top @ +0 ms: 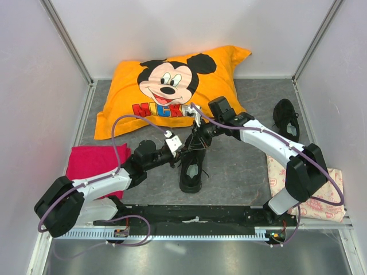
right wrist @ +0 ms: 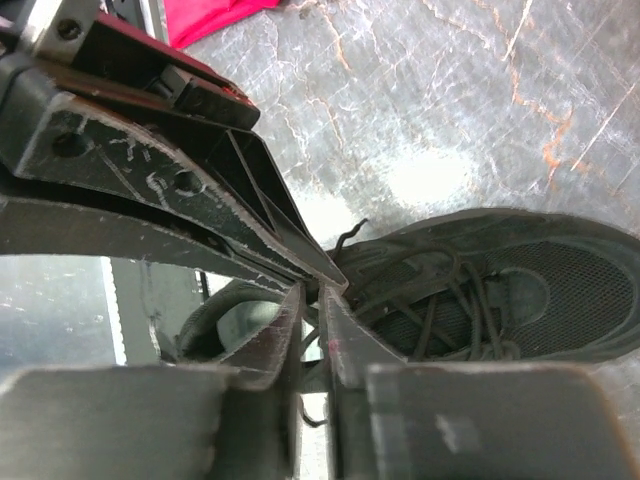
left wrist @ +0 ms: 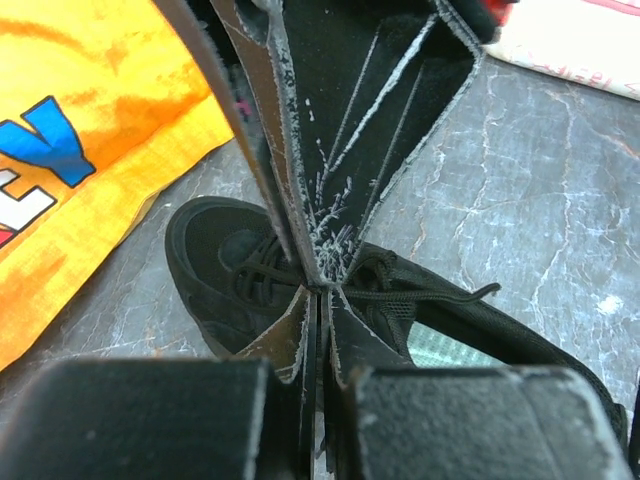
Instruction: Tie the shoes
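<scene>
Top external, two shoes [top: 191,169] [top: 286,119], two pincers [top: 184,150] [top: 198,140], one pillow [top: 166,86]

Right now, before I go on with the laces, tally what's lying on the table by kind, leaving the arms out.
Black shoes: 2
Orange pillow: 1
Red cloth: 1
Pale printed cloth: 1
Total: 5
</scene>
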You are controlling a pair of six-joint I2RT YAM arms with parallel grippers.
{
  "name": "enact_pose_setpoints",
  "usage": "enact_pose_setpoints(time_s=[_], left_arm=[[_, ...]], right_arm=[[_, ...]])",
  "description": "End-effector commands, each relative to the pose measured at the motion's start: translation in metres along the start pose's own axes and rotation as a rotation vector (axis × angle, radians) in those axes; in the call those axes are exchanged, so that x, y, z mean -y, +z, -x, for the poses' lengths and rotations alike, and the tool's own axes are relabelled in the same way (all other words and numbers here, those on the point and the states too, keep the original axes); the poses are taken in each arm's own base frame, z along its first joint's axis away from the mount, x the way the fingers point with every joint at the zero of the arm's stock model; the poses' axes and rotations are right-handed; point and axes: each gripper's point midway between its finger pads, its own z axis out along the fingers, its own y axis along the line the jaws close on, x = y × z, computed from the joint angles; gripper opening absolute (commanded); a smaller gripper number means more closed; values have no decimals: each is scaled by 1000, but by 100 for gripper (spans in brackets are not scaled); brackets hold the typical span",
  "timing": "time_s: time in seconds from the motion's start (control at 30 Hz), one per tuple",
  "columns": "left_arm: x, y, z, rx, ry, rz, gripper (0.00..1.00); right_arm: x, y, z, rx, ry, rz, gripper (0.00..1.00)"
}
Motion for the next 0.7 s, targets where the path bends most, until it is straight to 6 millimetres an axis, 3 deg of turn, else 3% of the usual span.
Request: enact_pose_setpoints(time_s=[0.0,0.1,0.2,0.23,0.33,0.47,0.67], left_arm=[[7,-2,14,51,70,-48,2],[9,-2,13,46,89,-65,2],[11,-1,13,44,97,-80,2],[12,-1,14,47,100,-86,2],[14,0,13,41,103,-103,2],[15,1,12,39,102,-115,2],[14,2,11,35,96,-115,2]], right_arm=[[0,-7,6,18,-16,3,30],[3,-16,13,39,-66,-5,40],[0,-28,18,55,-279,7,51],[0,-31,21,61,-424,12,54],[-5,-40,19,59,-735,33,55],[-18,-44,5,4,-981,115,53],[-32,-36,-5,-21,-1146,185,49]])
